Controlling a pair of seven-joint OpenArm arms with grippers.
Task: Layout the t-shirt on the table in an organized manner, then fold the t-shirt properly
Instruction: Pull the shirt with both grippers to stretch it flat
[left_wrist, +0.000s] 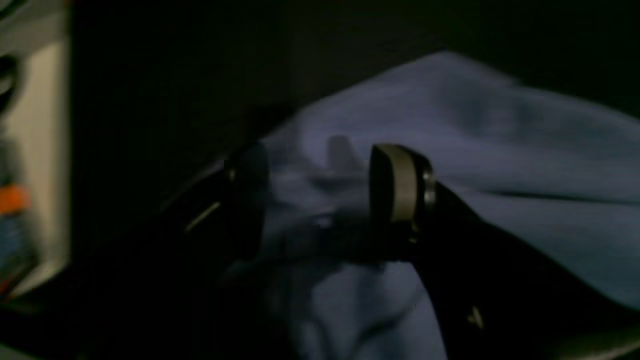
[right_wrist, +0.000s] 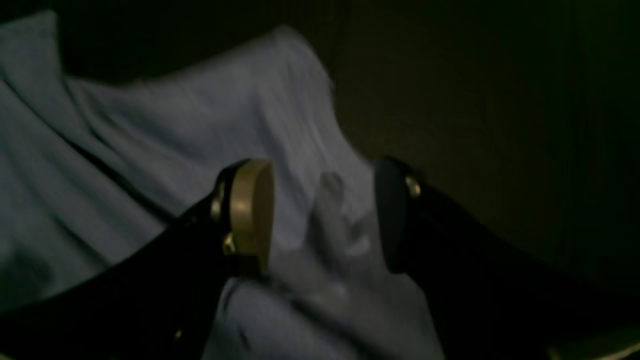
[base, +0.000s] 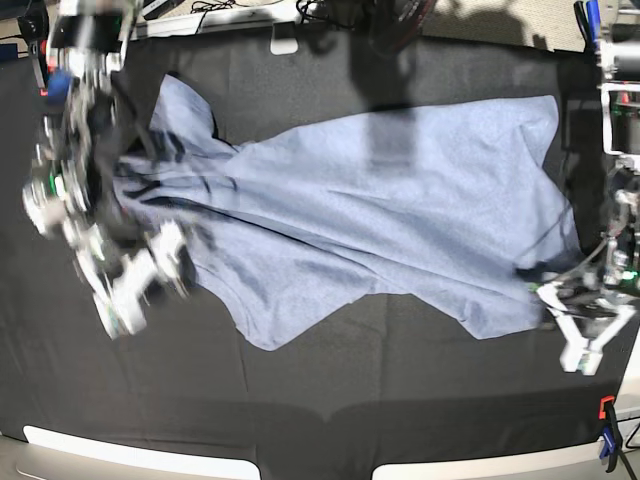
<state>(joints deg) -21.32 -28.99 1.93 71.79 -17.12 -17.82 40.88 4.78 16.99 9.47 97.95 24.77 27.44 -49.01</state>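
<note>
The light blue-grey t-shirt lies spread and wrinkled across the black table. My left gripper sits at the shirt's right edge near a lower corner. In the left wrist view that gripper is open, and the t-shirt lies loose under and between its fingers. My right gripper is blurred over the shirt's left end. In the right wrist view it hovers open well above the t-shirt.
An orange, blue and black clamp grips the table's near right corner. Cables and gear lie past the far edge. Pale table edging runs along the front. A pale strip with an orange patch shows at the left.
</note>
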